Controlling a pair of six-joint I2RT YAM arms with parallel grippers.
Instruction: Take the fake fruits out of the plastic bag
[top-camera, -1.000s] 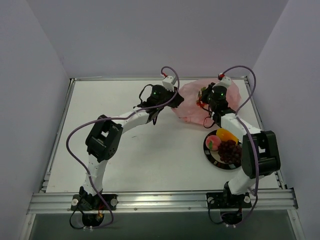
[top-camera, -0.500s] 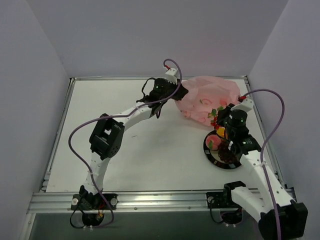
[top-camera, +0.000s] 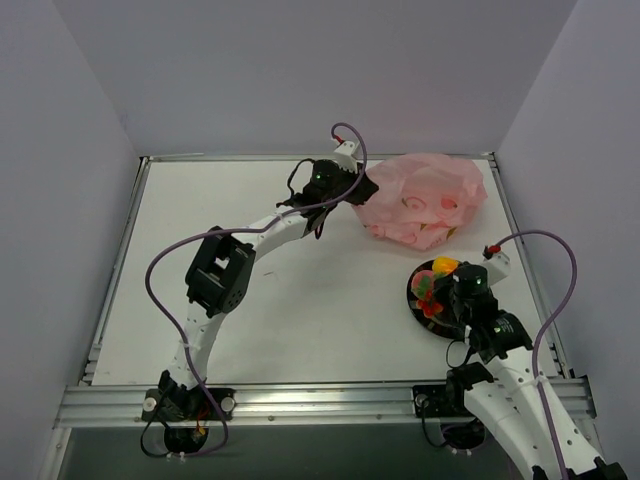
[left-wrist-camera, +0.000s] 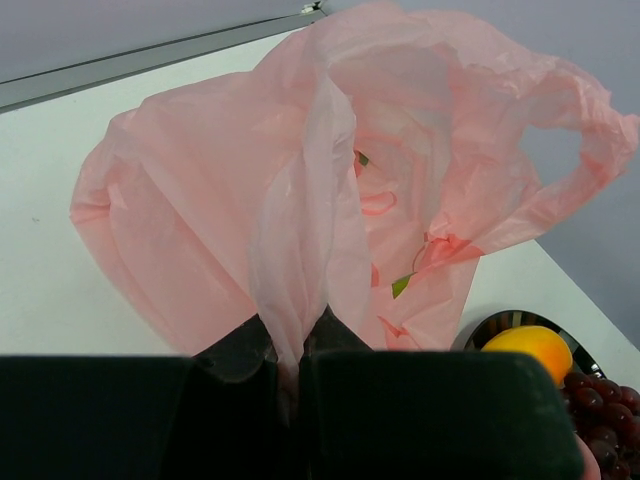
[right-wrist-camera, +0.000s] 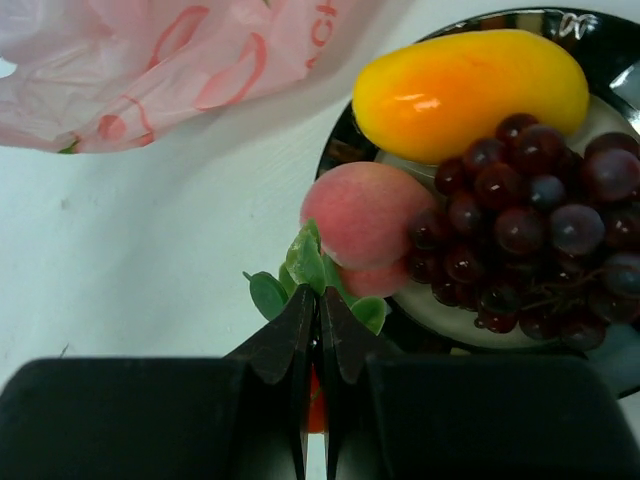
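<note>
At the far right of the white table top (top-camera: 300, 290), the thin translucent pink plastic bag (top-camera: 425, 200) lies billowed, its darker printed marks turned toward the round black-rimmed plate (top-camera: 413, 285) just in front of it. On the plate, the yellow-orange plastic fruit (right-wrist-camera: 470, 90) lies along the far rim, the dark purple grape bunch (right-wrist-camera: 530, 220) fills the right side, and the pink peach (right-wrist-camera: 365, 215) sits at the left edge, touching the grapes. The peach stands directly ahead of the right gripper (right-wrist-camera: 320, 300), whose fingers are pressed almost together on the red strawberry with green leaves (right-wrist-camera: 305, 262); the leaves fan out against the peach at the plate's left rim. The left gripper (left-wrist-camera: 290, 345) is clamped tight, pinching a gathered fold at the bag's left edge, and the film spreads wide beyond its fingers
</note>
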